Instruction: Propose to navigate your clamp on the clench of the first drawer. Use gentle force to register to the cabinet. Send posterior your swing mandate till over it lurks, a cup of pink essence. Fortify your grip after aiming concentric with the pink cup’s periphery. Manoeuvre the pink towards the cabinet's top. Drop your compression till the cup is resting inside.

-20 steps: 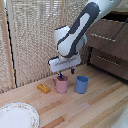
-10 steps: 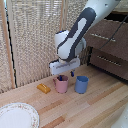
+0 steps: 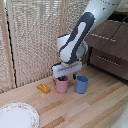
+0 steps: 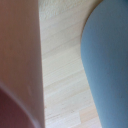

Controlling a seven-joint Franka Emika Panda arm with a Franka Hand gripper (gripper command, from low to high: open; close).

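The clamp is seen at the end of the white arm, lowered right onto the pink cup, so that its dark fingers reach down to the cup's rim. The fingers are apart, not pressed on the rim. The pink cup is placed directly below the clamp, upright on the wooden table. Just beside the clamp, towards the exterior view's right, a blue mug is standing, very near the pink cup but seemingly not touching it. On the other side of the clamp, a small orange block is lying on the table, and farther from the clamp, at the near corner, a white plate is seen. The cabinet is located behind the clamp, at the exterior view's right, well apart from it, with the first drawer partly open. In the wrist view, the pink cup's wall and the blue mug are shown very close, with a strip of table between them.
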